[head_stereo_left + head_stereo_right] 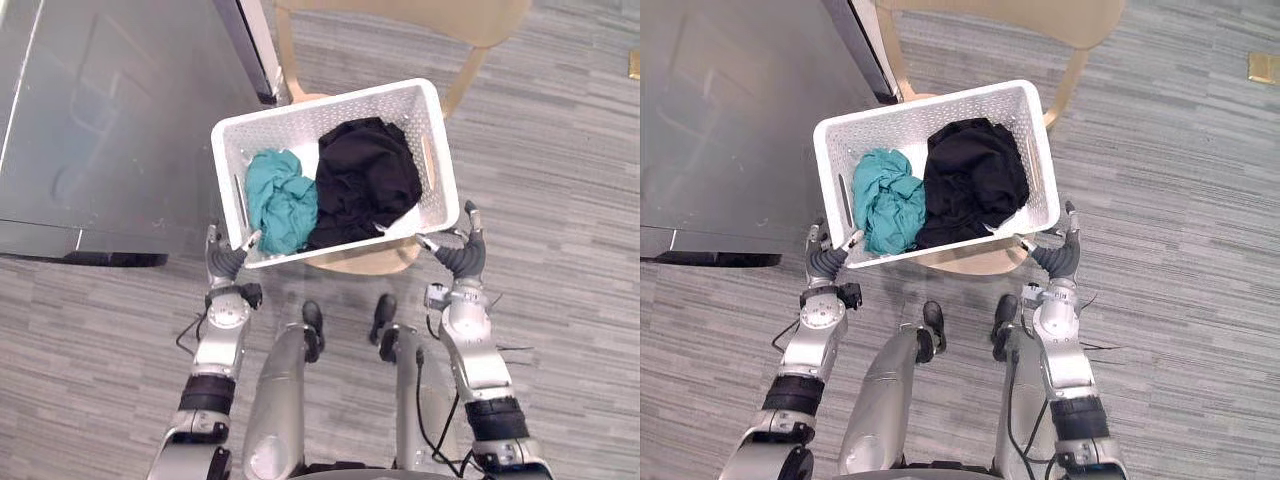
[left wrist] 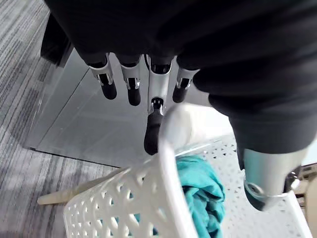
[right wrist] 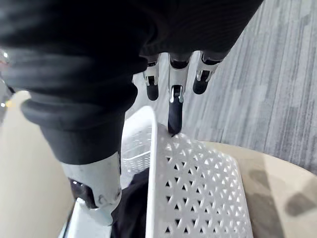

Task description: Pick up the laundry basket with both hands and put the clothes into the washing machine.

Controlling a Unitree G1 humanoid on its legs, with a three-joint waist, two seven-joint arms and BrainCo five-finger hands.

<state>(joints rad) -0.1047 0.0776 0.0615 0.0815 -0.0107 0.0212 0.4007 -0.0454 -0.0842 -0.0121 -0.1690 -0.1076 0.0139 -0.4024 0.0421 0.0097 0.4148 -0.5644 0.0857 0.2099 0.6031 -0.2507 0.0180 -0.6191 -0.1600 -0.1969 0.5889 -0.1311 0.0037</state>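
The basket (image 1: pixel 300 122) hid most of the chair (image 1: pixel 365 262) seat beneath it, so I could not tell whether it rested there or hung clear. Inside, the teal cloth (image 1: pixel 280 200) lay by the left wall, touching the black cloth (image 1: pixel 365 180). The left hand (image 1: pixel 225 262) stood at the basket's near left corner and the right hand (image 1: pixel 463 258) at its near right corner. Each straddled the rim loosely, fingers (image 2: pixel 153 134) fairly straight outside the wall, thumb (image 3: pixel 94 188) inside and apart from it, unclamped.
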